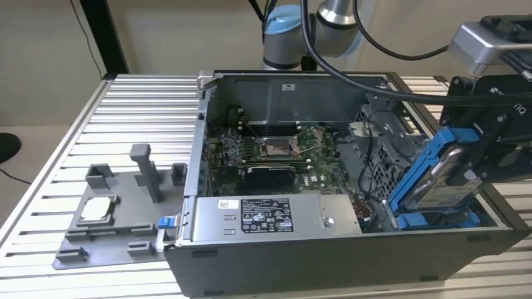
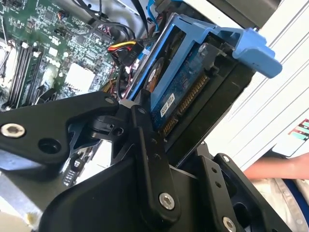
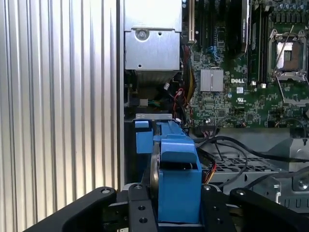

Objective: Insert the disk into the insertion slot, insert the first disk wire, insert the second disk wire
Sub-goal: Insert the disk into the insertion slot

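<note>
One pinch is doing all the work: the gripper point(image 3: 176, 212) has its black fingers point(image 3: 140, 212) pressed against either side of the disk point(image 1: 445, 177), with the blue frame point(image 3: 178, 179) squeezed between them in both wrist views. In the exterior view the disk hangs tilted over the corner of the open computer case point(image 1: 332, 261) at the exterior view's right. Its lower end dips towards the drive bay point(image 1: 432, 219), where more blue plastic waits; we cannot tell whether the two are touching. It is not seated flat, so we judge the first step to be mid-way. The second wrist view shows the drive's underside circuit board point(image 2: 186, 79) and a row of bare contacts with no wire plugged in, while a red, yellow and black cable point(image 2: 123, 48) lies loose just beside it. Beyond sit the motherboard point(image 1: 266, 149) and the power supply point(image 1: 266, 215). As for handling, we reckon this is a stiff, dense piece, heavy for its bulk, with slick metal faces and a plastic frame that may give a little. The exposed board and contacts look like the fragile parts. Gripping across the flat sides of the frame, clear of that connector edge, seems to us the sound place to take hold.
</note>
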`<state>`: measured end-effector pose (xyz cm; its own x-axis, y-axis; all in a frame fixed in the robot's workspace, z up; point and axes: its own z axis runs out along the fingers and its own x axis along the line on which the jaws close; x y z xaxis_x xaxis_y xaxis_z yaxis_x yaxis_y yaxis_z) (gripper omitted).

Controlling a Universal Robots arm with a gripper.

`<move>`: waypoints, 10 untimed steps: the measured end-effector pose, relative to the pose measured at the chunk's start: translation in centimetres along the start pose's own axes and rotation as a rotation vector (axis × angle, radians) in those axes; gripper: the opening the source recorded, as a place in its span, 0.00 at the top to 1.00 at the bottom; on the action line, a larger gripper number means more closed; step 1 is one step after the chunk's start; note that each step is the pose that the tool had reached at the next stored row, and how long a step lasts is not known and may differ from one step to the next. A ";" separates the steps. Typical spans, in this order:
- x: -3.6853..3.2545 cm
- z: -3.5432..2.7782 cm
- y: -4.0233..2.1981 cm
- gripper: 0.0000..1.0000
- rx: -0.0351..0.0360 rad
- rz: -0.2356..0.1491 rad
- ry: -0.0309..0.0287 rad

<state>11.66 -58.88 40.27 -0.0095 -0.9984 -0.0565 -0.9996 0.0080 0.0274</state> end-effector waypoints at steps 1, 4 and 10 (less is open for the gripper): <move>0.01 0.15 0.00 1.00 -0.0001 0.000 0.0000; 0.04 0.62 -0.02 1.00 -0.0002 0.000 0.0001; 0.04 0.84 -0.03 0.00 -0.0001 0.000 0.0003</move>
<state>11.66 -58.87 39.43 -0.0096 -0.9984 -0.0562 -0.9996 0.0080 0.0275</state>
